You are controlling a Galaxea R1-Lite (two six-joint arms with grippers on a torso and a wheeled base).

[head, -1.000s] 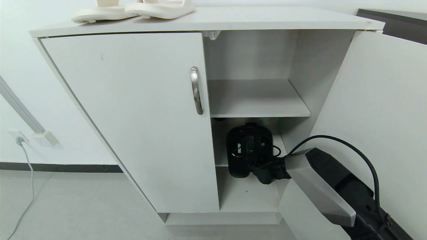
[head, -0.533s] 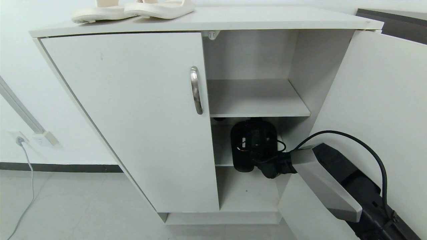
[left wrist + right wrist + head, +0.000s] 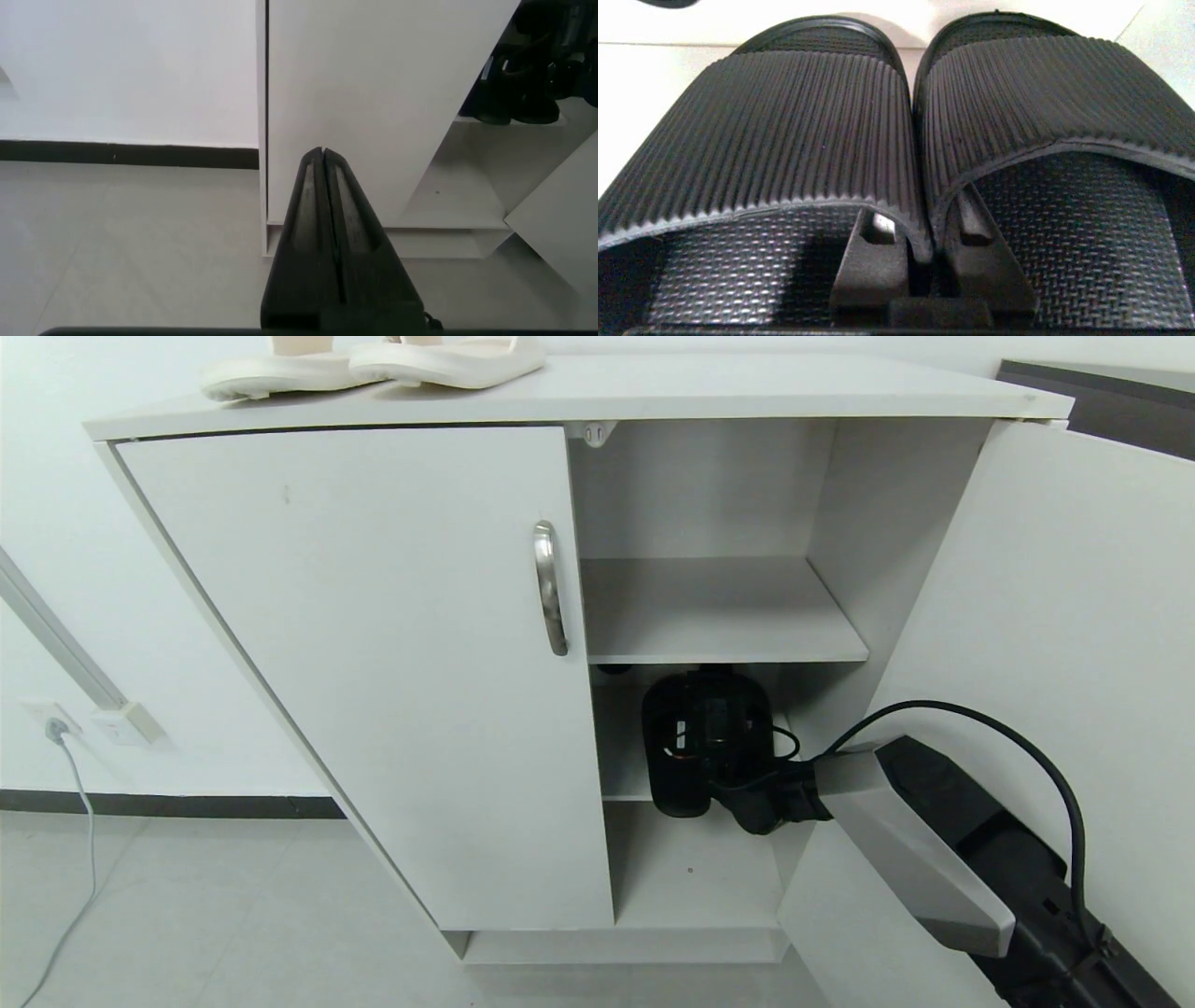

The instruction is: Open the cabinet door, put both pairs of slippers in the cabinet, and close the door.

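Head view: the right gripper (image 3: 714, 733) holds the black slippers (image 3: 667, 784) inside the cabinet (image 3: 747, 387), under its shelf (image 3: 719, 611); white slippers (image 3: 373, 364) lie on top. Left wrist view: left gripper (image 3: 323, 159) closed, empty, before the cabinet's base. Right wrist view: fingers (image 3: 868, 257) pinch both ribbed straps' (image 3: 785, 121) inner edges (light, rubbery, likely grippy there).

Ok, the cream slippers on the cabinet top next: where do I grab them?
Probably pinch the inner edges where the cream slippers meet, coming from the front, above the cabinet top. They lie flat, side by side near the front edge, so one pinch may lift both.
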